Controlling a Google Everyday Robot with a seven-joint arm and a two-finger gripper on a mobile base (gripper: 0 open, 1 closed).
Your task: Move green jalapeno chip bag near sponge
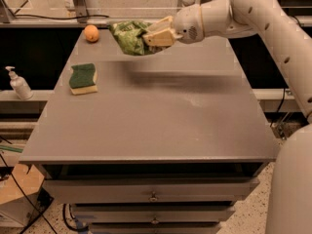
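The green jalapeno chip bag (128, 37) is a crinkly green foil bag held in the air above the far part of the grey table (161, 126). My gripper (151, 33) is shut on the bag's right end, with the white arm reaching in from the upper right. The sponge (83, 78) has a dark green top over pale yellow foam. It lies flat on the table's left side, below and to the left of the bag, well apart from it.
An orange (91, 33) sits at the table's far left corner, just left of the bag. A white pump bottle (19, 83) stands on a ledge left of the table. Drawers (153, 194) face the front. A cardboard box (17, 199) sits on the floor at lower left.
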